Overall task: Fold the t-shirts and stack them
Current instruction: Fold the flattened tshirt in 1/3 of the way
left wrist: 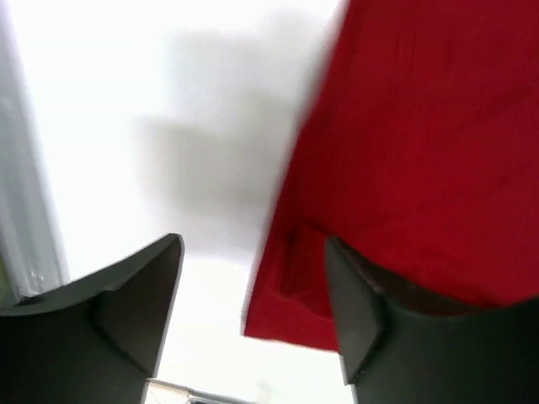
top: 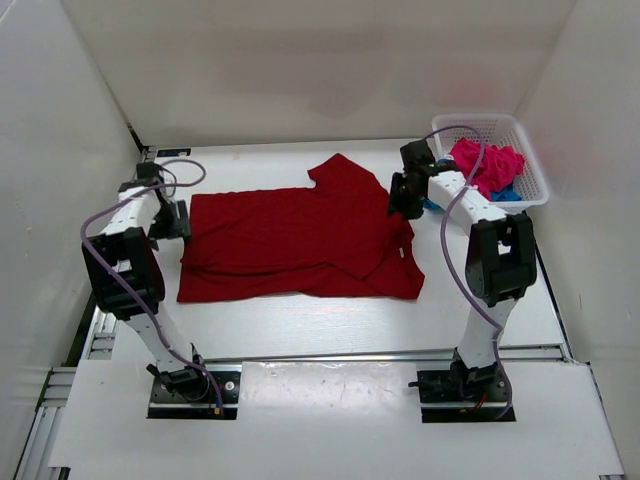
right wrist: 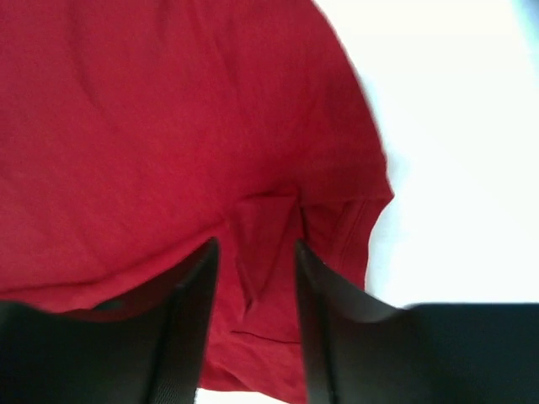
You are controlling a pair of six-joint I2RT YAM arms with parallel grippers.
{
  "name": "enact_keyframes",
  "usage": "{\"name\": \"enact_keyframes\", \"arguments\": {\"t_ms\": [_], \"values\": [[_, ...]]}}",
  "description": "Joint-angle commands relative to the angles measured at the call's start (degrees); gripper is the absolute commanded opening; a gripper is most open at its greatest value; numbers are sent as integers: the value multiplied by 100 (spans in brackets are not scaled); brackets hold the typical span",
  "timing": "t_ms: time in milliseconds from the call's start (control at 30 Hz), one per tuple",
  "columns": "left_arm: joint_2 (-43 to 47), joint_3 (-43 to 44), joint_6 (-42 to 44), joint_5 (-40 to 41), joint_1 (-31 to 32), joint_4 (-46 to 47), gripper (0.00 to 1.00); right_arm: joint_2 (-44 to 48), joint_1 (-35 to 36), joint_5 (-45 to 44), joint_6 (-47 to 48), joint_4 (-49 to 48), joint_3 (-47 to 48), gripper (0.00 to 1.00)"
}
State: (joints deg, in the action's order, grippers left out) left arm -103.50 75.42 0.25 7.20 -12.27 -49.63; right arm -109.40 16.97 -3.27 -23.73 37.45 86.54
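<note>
The dark red t-shirt [top: 300,245] lies spread flat across the table, one sleeve pointing to the back. My left gripper [top: 178,222] hovers at its left edge. In the left wrist view that gripper [left wrist: 253,244] is open, and a corner of the red cloth [left wrist: 421,126] lies loose between the fingers. My right gripper [top: 405,200] is over the shirt's right edge. There the gripper [right wrist: 255,246] is open, straddling a small raised fold of the red cloth [right wrist: 168,109]. The pink t-shirt [top: 485,165] and the blue t-shirt [top: 505,193] lie crumpled in the basket.
A white mesh basket [top: 480,120] stands at the back right corner, close to my right arm. White walls close in the table on the left, back and right. A metal rail runs along the table's near edge.
</note>
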Motion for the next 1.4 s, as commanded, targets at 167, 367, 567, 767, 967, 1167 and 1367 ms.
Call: {"name": "enact_keyframes", "arguments": {"t_ms": [167,367,567,767,967,1167,1367], "values": [[471,651,-25,36,-504,-337,84,796,-168,-139,105,613,13,57],[1411,-1062,-25,-350,-504,-390,84,2281,-413,484,105,614,-1963,78],[1877,-1907,-25,-711,-504,-522,84,2775,-467,915,-61,343,-3316,88],[1352,-2145,-25,-764,-302,-145,84,2495,-467,1030,-115,-176,-3863,90],[912,-2066,-25,-1237,-249,67,80,2222,-519,1249,-228,-773,-4153,82],[515,-2005,-25,-1239,-197,181,16,2116,-748,1452,-405,-1065,-4347,19],[979,-2215,-25,-476,-328,181,10,2713,-862,1154,-265,-347,-4400,0]]}}
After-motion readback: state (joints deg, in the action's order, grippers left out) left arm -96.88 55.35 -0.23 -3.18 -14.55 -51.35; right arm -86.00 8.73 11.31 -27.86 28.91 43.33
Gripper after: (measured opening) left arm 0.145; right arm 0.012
